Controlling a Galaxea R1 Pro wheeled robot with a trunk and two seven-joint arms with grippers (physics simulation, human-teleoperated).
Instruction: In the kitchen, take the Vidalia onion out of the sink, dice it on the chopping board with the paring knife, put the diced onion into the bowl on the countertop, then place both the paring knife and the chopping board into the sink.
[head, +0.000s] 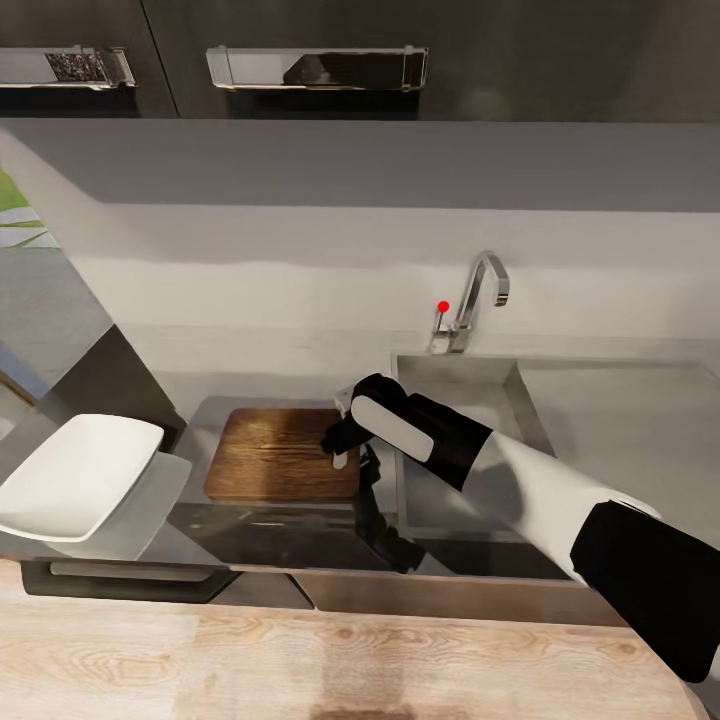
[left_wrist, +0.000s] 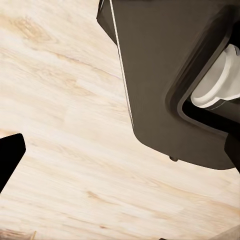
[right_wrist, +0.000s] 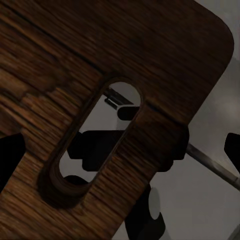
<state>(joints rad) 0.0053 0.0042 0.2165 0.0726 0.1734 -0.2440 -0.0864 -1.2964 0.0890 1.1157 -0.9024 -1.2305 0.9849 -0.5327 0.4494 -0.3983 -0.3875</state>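
My right gripper (head: 338, 448) hovers over the handle-slot end of the rectangular brown wooden chopping board (head: 275, 455) on the glossy countertop beside the brushed-steel sink (head: 455, 400), fingers spread apart; the white squarish bowl (head: 75, 475) sits well left.

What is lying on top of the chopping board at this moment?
The chopping board shows bare wood grain, with no onion pieces or knife on its visible part. The right hand hangs over its sink-side end, covering that part; the right wrist view shows the handle slot there.
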